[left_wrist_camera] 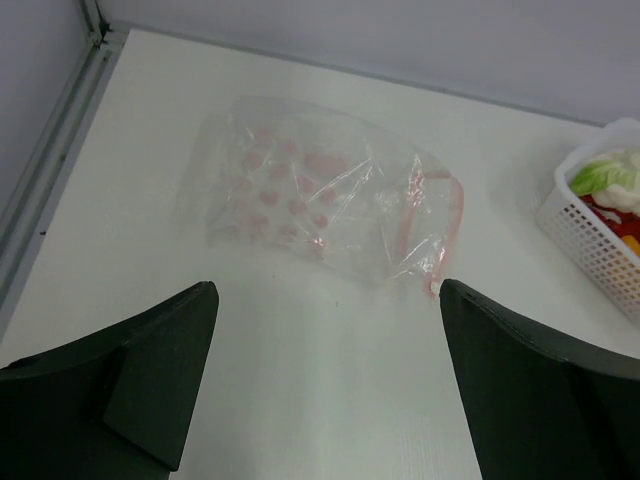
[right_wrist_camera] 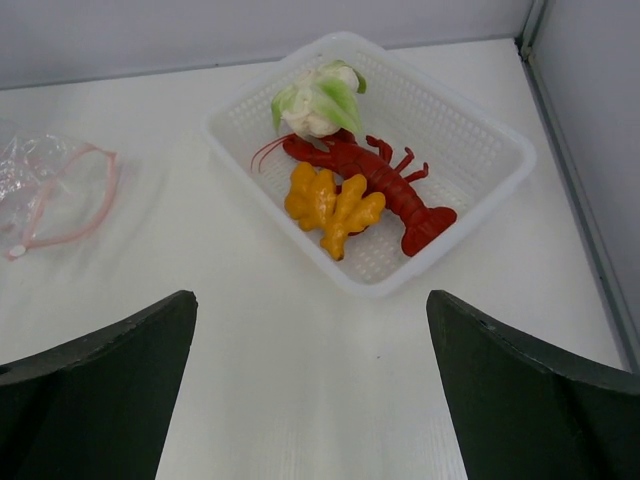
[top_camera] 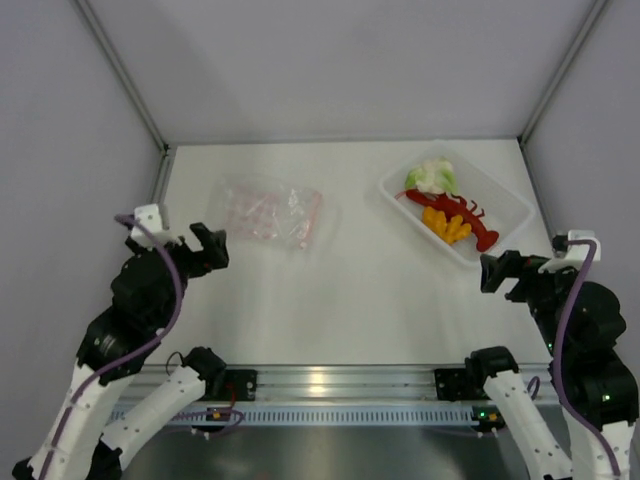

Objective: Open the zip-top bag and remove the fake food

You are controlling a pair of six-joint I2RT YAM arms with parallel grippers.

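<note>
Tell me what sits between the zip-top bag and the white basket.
Nothing: in the top external view, only bare white table separates the zip-top bag from the basket.

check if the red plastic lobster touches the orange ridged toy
Touching: right wrist view shows the red plastic lobster and orange ridged toy pressed together.

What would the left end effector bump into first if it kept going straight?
Probably the bag, lying straight ahead of the open left end effector. Depth is unclear, so it might touch the table first.
</note>
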